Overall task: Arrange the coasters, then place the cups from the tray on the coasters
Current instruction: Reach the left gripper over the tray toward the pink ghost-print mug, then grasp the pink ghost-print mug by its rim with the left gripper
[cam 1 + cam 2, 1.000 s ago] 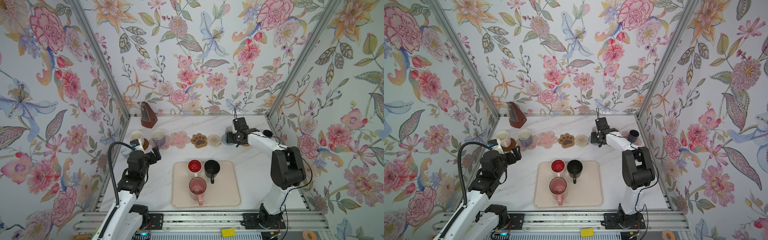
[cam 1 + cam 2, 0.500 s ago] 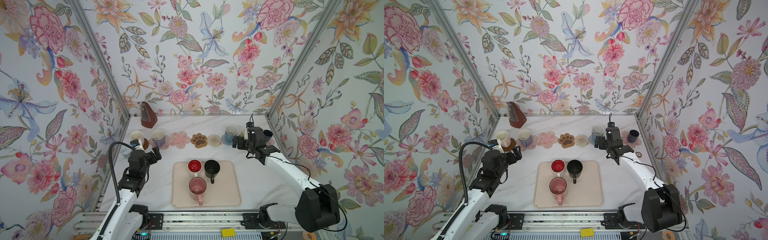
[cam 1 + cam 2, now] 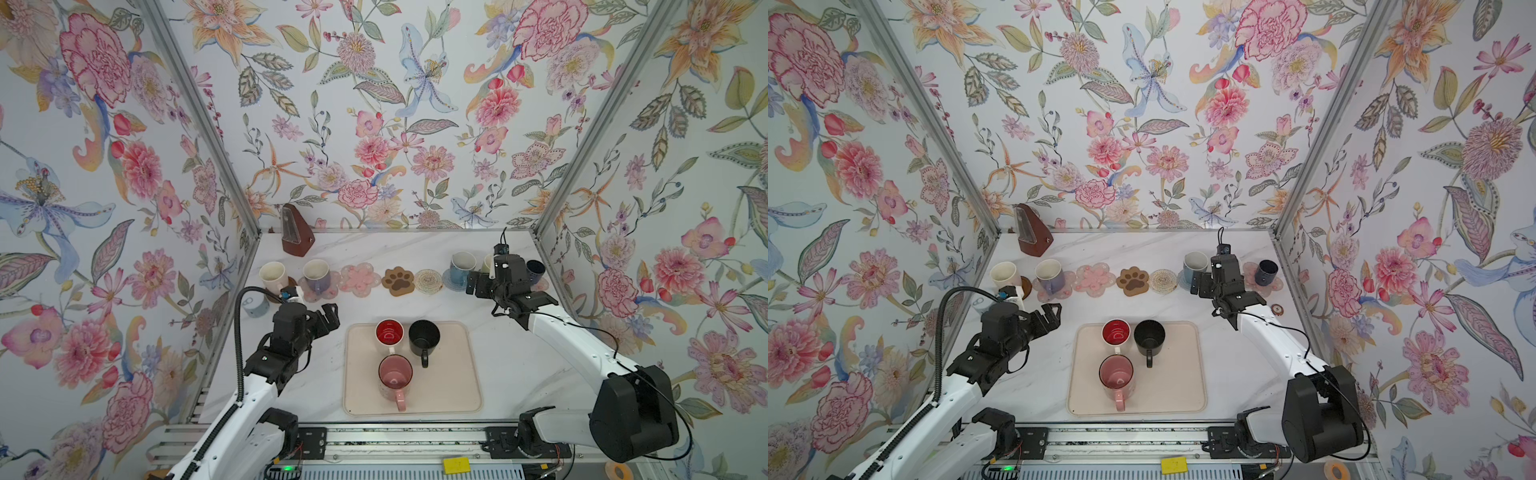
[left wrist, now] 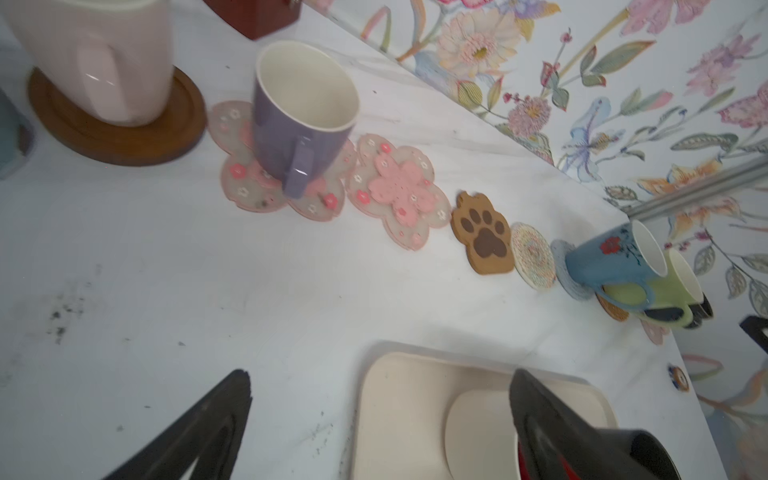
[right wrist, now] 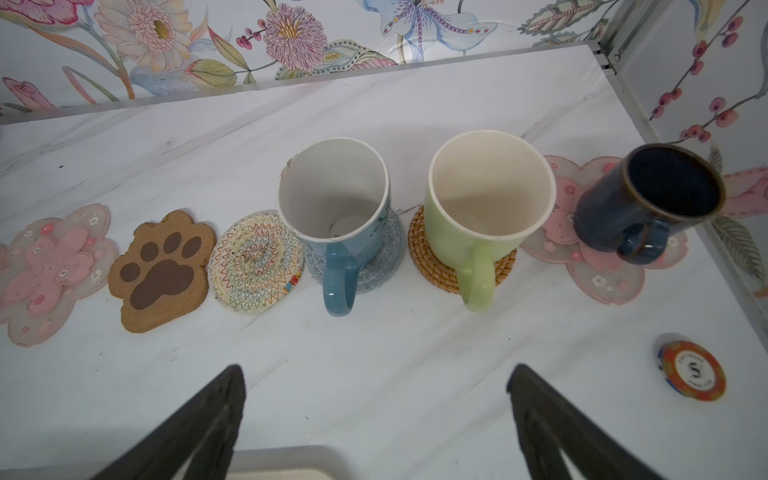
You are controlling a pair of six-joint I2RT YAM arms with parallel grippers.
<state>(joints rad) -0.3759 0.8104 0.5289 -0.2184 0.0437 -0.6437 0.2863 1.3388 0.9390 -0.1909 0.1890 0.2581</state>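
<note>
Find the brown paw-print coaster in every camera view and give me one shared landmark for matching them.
Top view: the brown paw-print coaster lies mid-row, behind the flat beige tray.
Top view: same place, behind the tray.
Left wrist: in view, between the empty pink flower coaster and the landmark.
Right wrist: in view, between the same two.
Landmark: the cream woven round coaster, beside it in all four.

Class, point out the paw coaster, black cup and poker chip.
paw coaster [image 5: 162, 272], right wrist view, large centre pad.
black cup [image 3: 424, 337], in a top view, inside.
poker chip [image 5: 693, 370], right wrist view, its face.
</note>
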